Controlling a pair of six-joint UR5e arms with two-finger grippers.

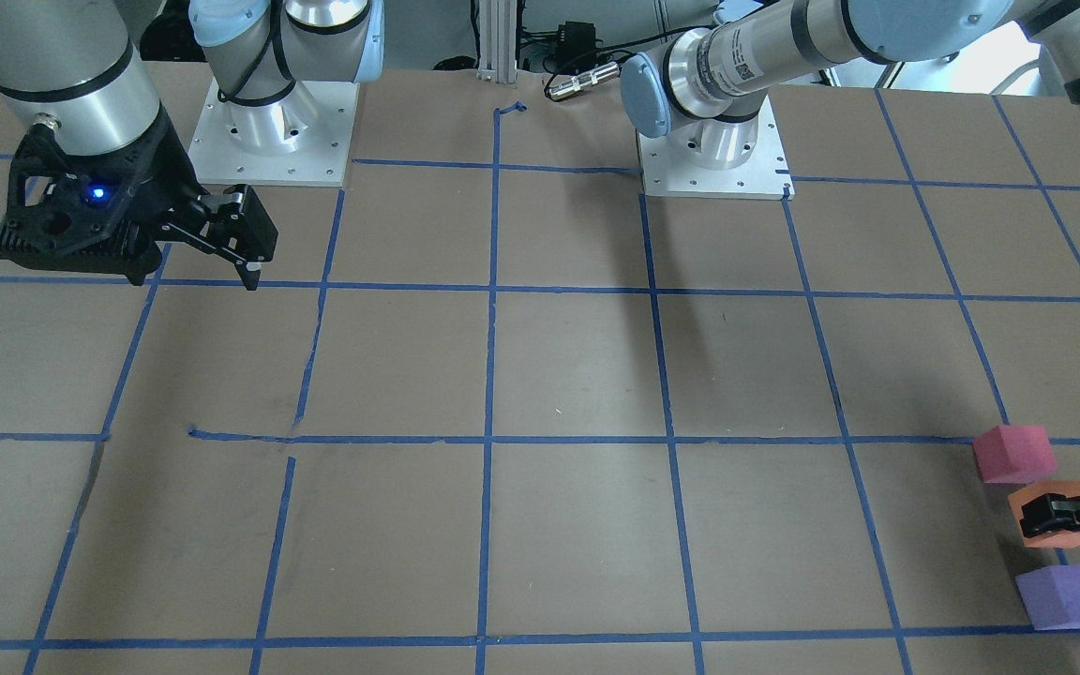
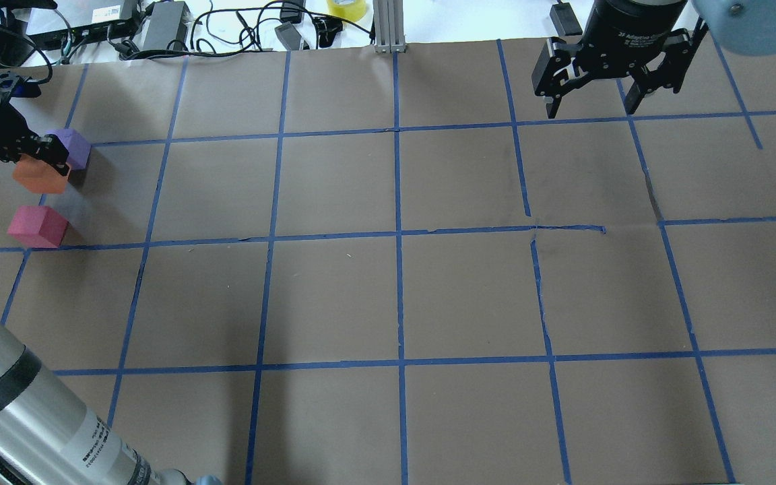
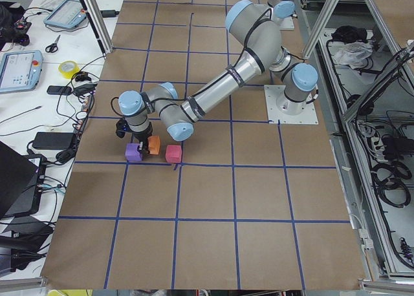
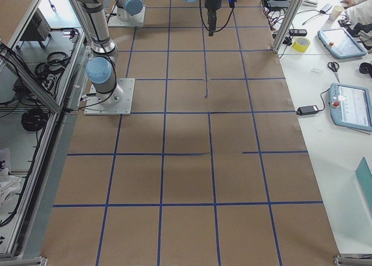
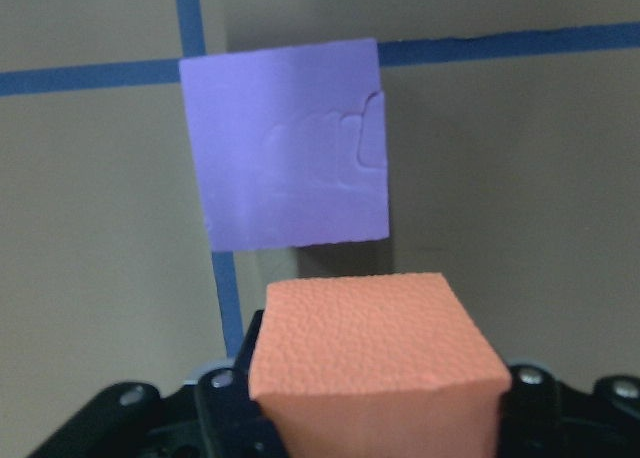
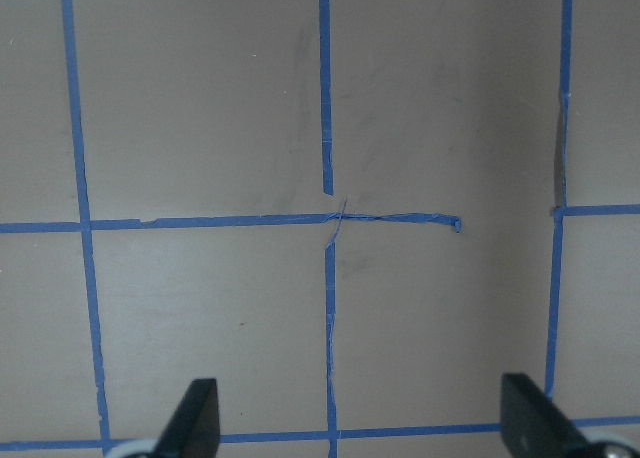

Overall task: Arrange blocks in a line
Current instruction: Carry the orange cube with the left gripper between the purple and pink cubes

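Note:
The three blocks are in a short row at the table's far left end. They are a crimson-pink block [image 1: 1013, 453] [image 2: 38, 225], an orange block [image 1: 1046, 490] [image 2: 38, 180] and a purple block [image 1: 1065, 595] [image 2: 71, 145]. My left gripper [image 1: 1065, 516] [image 2: 48, 162] is shut on the orange block [image 5: 370, 338], between pink and purple. The purple block [image 5: 285, 158] lies just beyond it. The orange block is held up off the paper. My right gripper [image 2: 590, 104] [image 1: 245, 253] is open and empty, hovering at the far right. Its fingers [image 6: 195, 418] show only brown paper between them.
The table [image 2: 395, 296] is covered in brown paper with a blue tape grid. The arm bases [image 1: 273, 141] [image 1: 713, 155] stand at the robot's side. Cables and devices [image 2: 159, 23] lie beyond the far edge.

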